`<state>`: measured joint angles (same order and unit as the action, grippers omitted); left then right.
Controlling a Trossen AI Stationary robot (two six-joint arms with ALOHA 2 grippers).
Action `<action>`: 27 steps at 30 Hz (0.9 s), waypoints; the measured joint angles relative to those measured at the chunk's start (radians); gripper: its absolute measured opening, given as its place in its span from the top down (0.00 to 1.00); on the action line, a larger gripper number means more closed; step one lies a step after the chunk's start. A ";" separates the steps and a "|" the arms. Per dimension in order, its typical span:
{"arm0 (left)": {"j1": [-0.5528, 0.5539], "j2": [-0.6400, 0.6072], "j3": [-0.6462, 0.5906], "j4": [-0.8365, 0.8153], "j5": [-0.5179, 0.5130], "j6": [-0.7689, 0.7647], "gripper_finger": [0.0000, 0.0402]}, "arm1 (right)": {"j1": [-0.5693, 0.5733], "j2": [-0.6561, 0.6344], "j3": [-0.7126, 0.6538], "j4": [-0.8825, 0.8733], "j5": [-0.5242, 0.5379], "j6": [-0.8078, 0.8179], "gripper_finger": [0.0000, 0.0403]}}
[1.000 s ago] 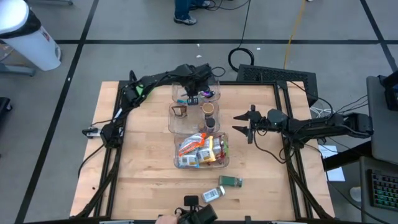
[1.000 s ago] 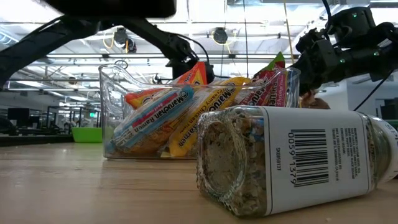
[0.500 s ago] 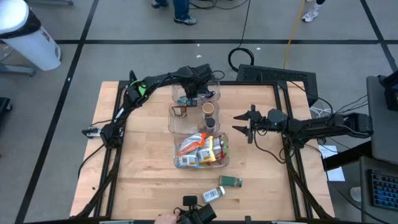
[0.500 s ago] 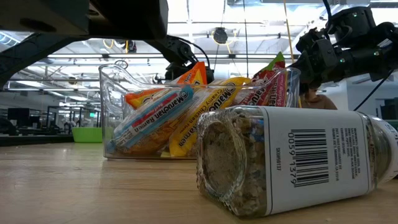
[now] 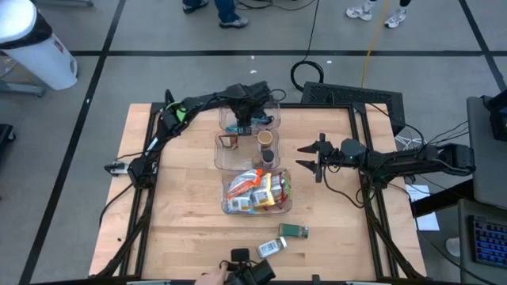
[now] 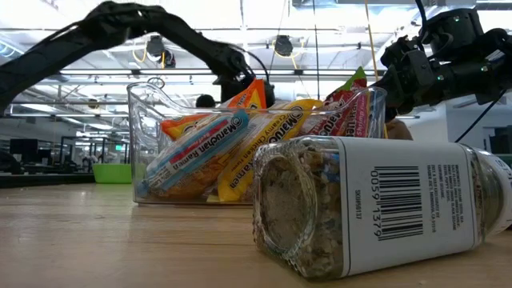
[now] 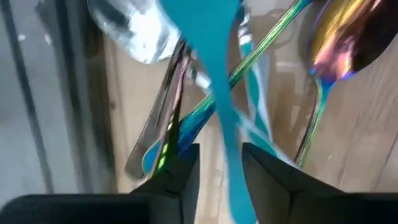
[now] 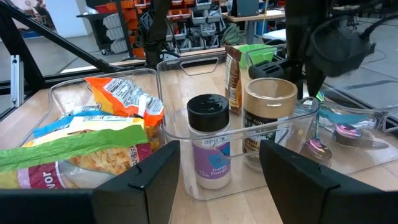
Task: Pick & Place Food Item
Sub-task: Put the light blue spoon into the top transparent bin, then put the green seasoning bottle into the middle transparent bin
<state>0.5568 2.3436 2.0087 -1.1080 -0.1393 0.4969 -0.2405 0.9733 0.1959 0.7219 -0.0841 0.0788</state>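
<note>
Left gripper (image 5: pixel 245 120) over the cutlery bin, right gripper (image 5: pixel 310 158) waiting beside the bins.

The left gripper's fingers stand narrowly apart, with a teal utensil (image 7: pixel 217 87) between them; I cannot tell if they grip it. Below it lie iridescent spoons (image 7: pixel 333 43). The right gripper hangs half open and holds nothing. The snack packets (image 5: pixel 255 192) lie in the clear bin (image 5: pixel 226 207) beside it, the spice jar (image 6: pixel 376 210) lies farther toward the table's front edge.

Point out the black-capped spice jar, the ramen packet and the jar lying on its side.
black-capped spice jar (image 8: pixel 209 148): right wrist view, label.
ramen packet (image 6: pixel 200 146): low view, printed front.
jar lying on its side (image 6: pixel 376 206): low view, barcode label.
</note>
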 joint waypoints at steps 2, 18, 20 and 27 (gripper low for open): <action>-0.001 -0.015 0.000 -0.012 -0.034 -0.014 0.65 | 0.000 0.000 0.000 0.000 0.000 0.000 0.47; -0.023 -0.453 0.015 -0.006 0.244 -0.087 0.59 | 0.000 0.000 0.000 -0.007 0.004 -0.015 0.47; -0.014 -0.516 0.015 0.019 0.331 -0.087 0.59 | 0.000 0.000 0.000 -0.007 0.004 -0.015 0.47; 0.041 -0.727 -0.098 0.065 0.512 -0.082 0.59 | 0.000 0.000 0.000 -0.007 0.006 -0.015 0.47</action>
<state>0.5981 1.6169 1.9103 -1.0431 0.3724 0.4145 -0.2407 0.9737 0.1963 0.7149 -0.0783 0.0633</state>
